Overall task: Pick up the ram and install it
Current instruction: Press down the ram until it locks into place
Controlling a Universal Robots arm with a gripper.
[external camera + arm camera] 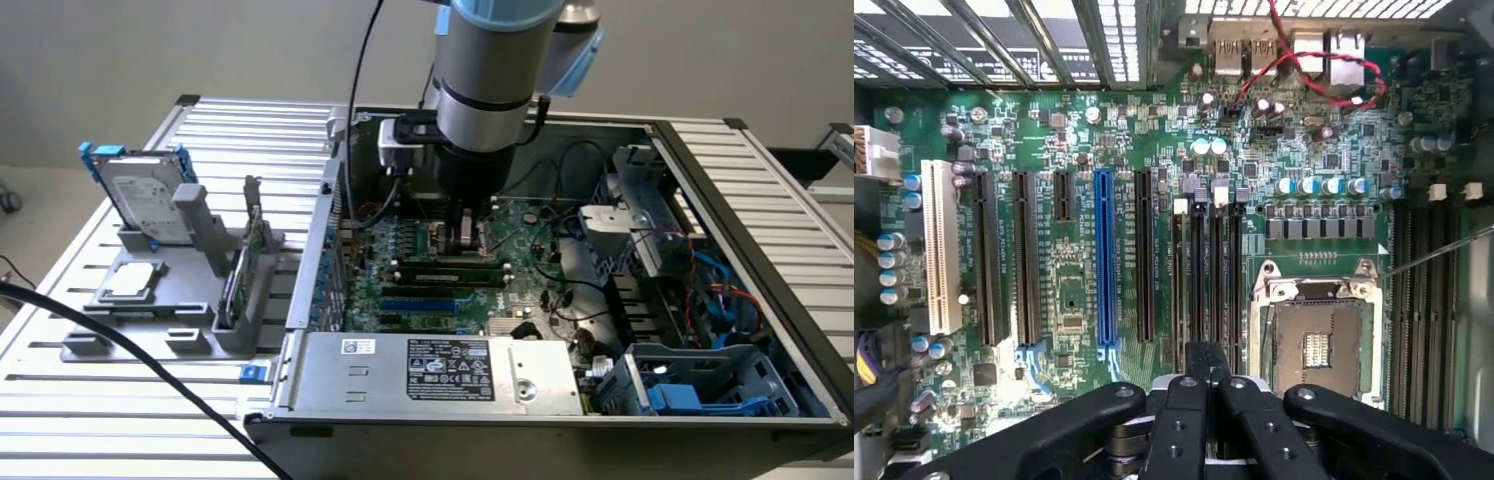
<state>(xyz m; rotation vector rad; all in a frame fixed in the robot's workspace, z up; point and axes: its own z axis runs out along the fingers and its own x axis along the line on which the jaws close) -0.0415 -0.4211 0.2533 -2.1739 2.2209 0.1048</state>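
"Where was the ram?"

"As far as I could judge, it stood on edge in a slot straight below the gripper, its long axis running along the slot, level with the board."

"And the gripper?"

"It was clenched, tips down at the stick's top edge. I couldn't tell whether they touched it."

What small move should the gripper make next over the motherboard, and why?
Probably a short press straight down. The shut gripper stands directly over the black memory slots, and the ram seems to lie just below it; whether it is seated, I cannot tell.
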